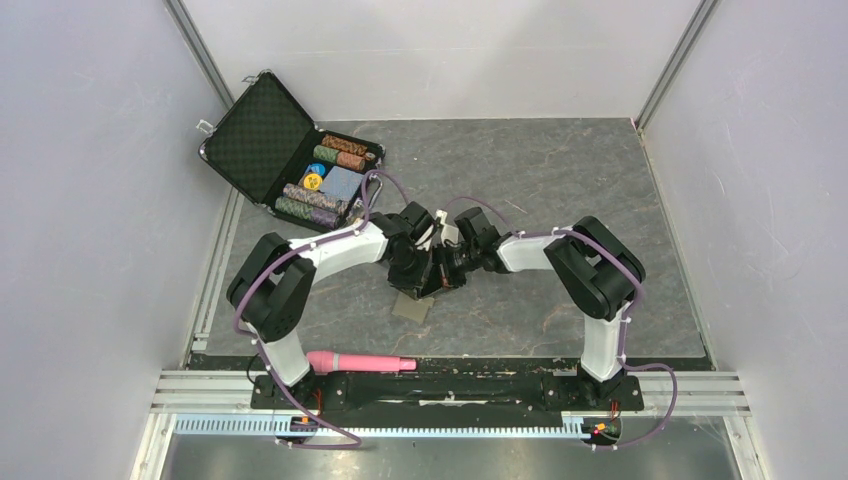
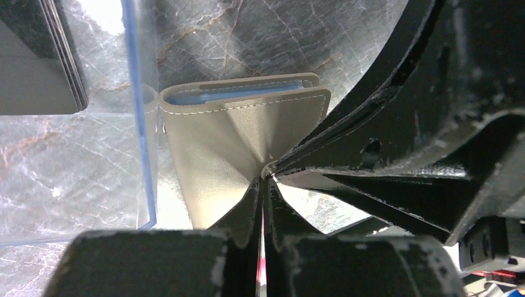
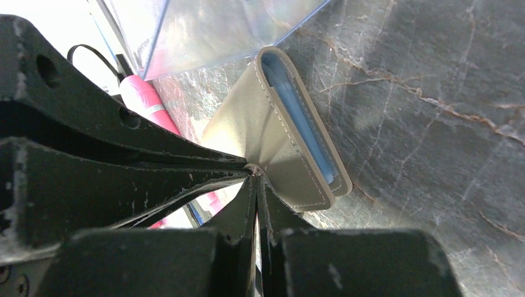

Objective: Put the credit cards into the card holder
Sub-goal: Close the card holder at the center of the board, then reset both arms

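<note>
The taupe card holder [image 1: 412,307] is at the table's middle, under both grippers. In the left wrist view the card holder [image 2: 229,136] is folded, with its light blue inside showing along the far edge. My left gripper [image 2: 265,179] is shut, pinching its near flap. My right gripper [image 3: 255,176] is also shut, pinching the same card holder [image 3: 278,136] at the same spot. The two grippers' fingertips touch each other. A stack of flat dark-edged pieces [image 2: 37,55] lies at the upper left behind a clear wall; I cannot tell if they are the credit cards. No orange-gold card shows.
A clear plastic box with a blue edge [image 2: 139,124] stands just left of the holder and also shows in the right wrist view [image 3: 204,31]. An open black case of poker chips [image 1: 290,150] is at the back left. A pink cylinder [image 1: 360,362] lies by the arm bases.
</note>
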Controlling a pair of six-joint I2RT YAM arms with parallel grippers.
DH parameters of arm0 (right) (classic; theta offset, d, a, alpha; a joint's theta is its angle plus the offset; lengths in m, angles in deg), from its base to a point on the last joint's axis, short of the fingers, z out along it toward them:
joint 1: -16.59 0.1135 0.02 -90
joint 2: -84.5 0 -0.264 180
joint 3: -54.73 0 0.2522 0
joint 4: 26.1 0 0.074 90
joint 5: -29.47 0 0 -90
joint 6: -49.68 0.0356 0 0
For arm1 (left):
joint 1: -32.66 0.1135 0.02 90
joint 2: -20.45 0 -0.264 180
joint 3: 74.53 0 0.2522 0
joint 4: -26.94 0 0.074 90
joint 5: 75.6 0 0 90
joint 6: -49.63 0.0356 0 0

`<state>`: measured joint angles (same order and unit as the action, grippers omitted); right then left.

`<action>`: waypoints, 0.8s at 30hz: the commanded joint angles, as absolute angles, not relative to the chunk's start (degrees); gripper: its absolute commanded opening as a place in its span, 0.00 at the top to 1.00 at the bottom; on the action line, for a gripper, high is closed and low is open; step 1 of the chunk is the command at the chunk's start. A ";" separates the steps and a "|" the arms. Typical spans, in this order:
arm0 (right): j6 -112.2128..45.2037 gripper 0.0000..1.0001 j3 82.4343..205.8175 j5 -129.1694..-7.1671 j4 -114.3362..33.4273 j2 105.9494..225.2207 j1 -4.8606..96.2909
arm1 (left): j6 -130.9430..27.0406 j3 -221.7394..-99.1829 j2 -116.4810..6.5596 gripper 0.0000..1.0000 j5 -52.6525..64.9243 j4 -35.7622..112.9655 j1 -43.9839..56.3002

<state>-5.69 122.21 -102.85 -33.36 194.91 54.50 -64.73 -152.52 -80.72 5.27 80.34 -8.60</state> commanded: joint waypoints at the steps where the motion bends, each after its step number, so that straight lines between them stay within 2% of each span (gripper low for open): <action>1: -17.96 1.00 123.21 -90.31 -44.62 198.69 57.45 | -64.51 -148.15 -88.35 0.98 12.32 74.94 -8.52; 5: -18.60 1.00 122.98 -89.71 -45.91 199.60 57.55 | -64.30 -146.33 -89.05 0.98 10.26 72.85 -8.48; 9: -17.32 1.00 122.86 -92.24 -42.57 195.50 56.94 | -63.58 -146.68 -84.95 0.98 6.76 71.33 -8.51; 10: -16.42 1.00 122.64 -92.94 -41.23 193.99 56.40 | -63.57 -147.12 -83.18 0.94 5.79 70.98 -8.50; 13: -14.69 0.96 121.75 -93.70 -37.95 188.35 54.77 | -63.37 -149.00 -77.91 0.66 1.00 69.41 -8.50; 15: -14.14 0.85 121.04 -93.13 -37.08 184.48 53.18 | -63.53 -150.60 -73.97 0.46 -1.86 68.05 -8.48; 16: -14.06 0.78 120.65 -92.53 -36.88 182.39 52.21 | -63.57 -151.61 -72.63 0.39 -3.20 67.36 -8.48; 17: -14.11 0.71 120.16 -91.83 -36.86 180.15 51.13 | -63.69 -152.59 -71.23 0.30 -4.64 66.40 -8.41; 19: -14.18 0.56 119.15 -90.44 -36.79 176.49 48.61 | -64.37 -154.50 -69.58 0.20 -8.97 64.22 -7.77; 21: -14.15 0.37 117.82 -88.71 -36.78 172.74 45.72 | -66.30 -155.91 -68.56 0.01 -14.02 61.42 -6.42; 24: -14.45 0.12 115.46 -85.68 -36.92 167.48 40.88 | -71.30 -155.56 -66.81 0.00 -20.12 53.73 -3.79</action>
<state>-12.90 117.88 -90.57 -38.76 174.28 45.25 -65.58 -152.78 -70.60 -8.96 67.88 -6.83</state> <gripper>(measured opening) 0.753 0.992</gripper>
